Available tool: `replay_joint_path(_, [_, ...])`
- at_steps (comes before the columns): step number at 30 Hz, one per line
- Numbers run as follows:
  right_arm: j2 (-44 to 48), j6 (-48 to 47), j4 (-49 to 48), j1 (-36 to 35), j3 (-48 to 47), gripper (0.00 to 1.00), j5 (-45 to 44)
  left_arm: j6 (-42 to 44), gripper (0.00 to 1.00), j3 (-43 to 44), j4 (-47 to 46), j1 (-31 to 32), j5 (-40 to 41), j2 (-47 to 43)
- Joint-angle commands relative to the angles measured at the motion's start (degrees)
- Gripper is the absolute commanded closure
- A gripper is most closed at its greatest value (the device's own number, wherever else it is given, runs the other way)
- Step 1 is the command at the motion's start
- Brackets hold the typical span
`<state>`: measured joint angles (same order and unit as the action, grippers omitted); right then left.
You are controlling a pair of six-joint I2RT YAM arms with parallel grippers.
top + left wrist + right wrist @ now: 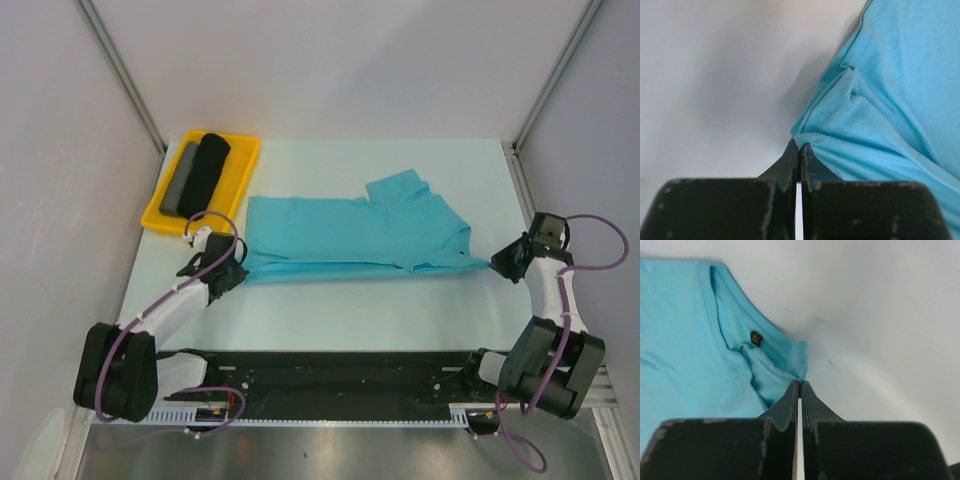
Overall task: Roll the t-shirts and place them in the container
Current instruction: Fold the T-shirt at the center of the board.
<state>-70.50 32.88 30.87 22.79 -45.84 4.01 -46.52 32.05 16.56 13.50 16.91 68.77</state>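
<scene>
T-shirt (pixel 350 238) lies folded lengthwise mid-table (pixel 380 310), hem at 9 o'clock, collar at 3; my left gripper (pixel 240 264) and right gripper (pixel 497 265) sit pressed together at those ends, cloth caught or not I cannot tell; grasping step, next needs both grippers to open, then close again.

Colours: plain turquoise t-shirt (pixel 350 235) on a white table (pixel 350 310).
Neck tag (pixel 755 338) dark with a yellow mark; tray (pixel 243 170) yellow, holding one black fabric roll (pixel 208 170) and one grey fabric roll (pixel 180 180).
</scene>
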Motion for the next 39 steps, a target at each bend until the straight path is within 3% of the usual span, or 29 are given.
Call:
replay_joint_path(1, [4.9,-2.5,4.1,2.7,4.4,1.00,-3.3,-0.7,1.00,-5.6,3.8,-0.6,1.8,-7.6])
replay_joint_path(3, [6.8,-1.8,4.1,2.5,6.0,0.99,-1.8,-0.8,1.00,-7.0,4.2,-0.6,0.9,-9.9])
replay_joint_path(4, [7.0,-1.1,4.7,2.4,6.0,0.95,-0.5,-0.8,0.95,-8.0,4.4,-0.6,0.5,-11.8])
replay_joint_path(7, [7.7,-1.1,5.1,1.8,6.0,0.63,0.6,-0.4,0.58,-8.8,5.3,-0.6,-0.5,-16.0])
replay_joint_path(8, [8.1,-1.5,5.2,1.6,5.9,0.61,0.3,0.3,0.40,-8.5,5.3,-0.6,-1.2,-17.0])
replay_joint_path(9, [8.9,-2.0,5.5,1.5,5.7,0.58,-0.1,1.2,0.38,-8.1,5.4,-0.6,-1.9,-18.1])
replay_joint_path(13, [10.3,-1.0,5.4,-4.7,4.6,0.46,-6.8,5.7,0.35,-3.1,5.3,0.5,-5.4,-19.7])
replay_joint_path(17, [9.8,0.9,5.8,-11.2,3.6,0.48,-8.8,6.2,0.37,1.5,3.8,7.0,-6.7,-15.9])
replay_joint_path(20, [9.4,2.4,6.8,-16.8,4.4,0.50,-10.7,4.9,0.39,5.0,0.7,15.3,-7.4,-11.3])
replay_joint_path(27, [11.3,4.1,5.3,-19.0,9.1,0.61,-9.7,2.7,0.42,14.0,-9.2,32.5,-10.4,7.2])
replay_joint_path(32, [9.1,4.6,2.9,-19.4,11.2,0.66,-10.3,2.6,0.43,21.9,-13.2,37.9,-14.1,20.0])
replay_joint_path(39, [7.5,4.5,-0.8,-20.1,13.2,0.64,-10.3,3.8,0.43,31.0,-14.6,42.5,-16.4,31.3])
